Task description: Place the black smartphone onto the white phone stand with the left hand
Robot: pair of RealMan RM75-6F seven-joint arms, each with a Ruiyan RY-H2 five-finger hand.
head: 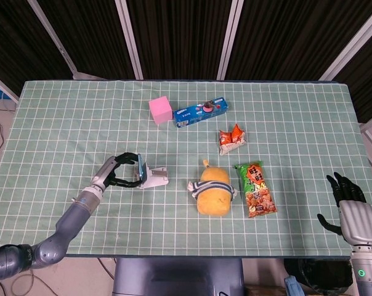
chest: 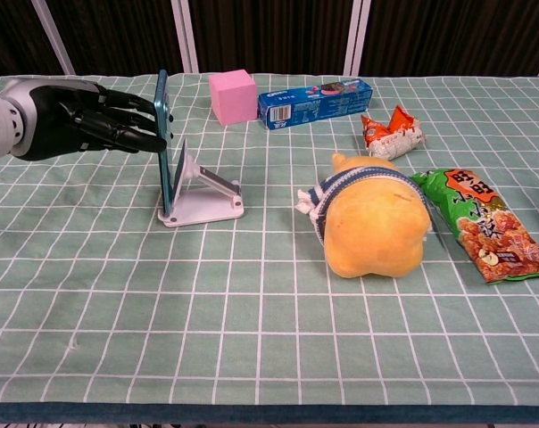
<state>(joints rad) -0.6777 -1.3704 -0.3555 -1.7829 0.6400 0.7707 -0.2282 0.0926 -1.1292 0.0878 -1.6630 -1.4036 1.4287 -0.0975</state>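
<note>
On the desk (chest: 91, 294), the left robot hand (chest: 69, 120) grips the black smartphone (chest: 163, 143) nearly upright at its fingertips, the lower edge down at the white phone stand (chest: 203, 194) just beyond them. The step looks like seating: next, ease the phone against the rest, then loosen the fingers. The right robot hand (head: 352, 209) hangs far off, released, grasping nothing.

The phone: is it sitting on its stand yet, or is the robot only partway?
Partway. The left hand has picked up the black smartphone and holds it upright, its lower edge at the white phone stand. Left to do: lean it back onto the stand and let go.
</note>
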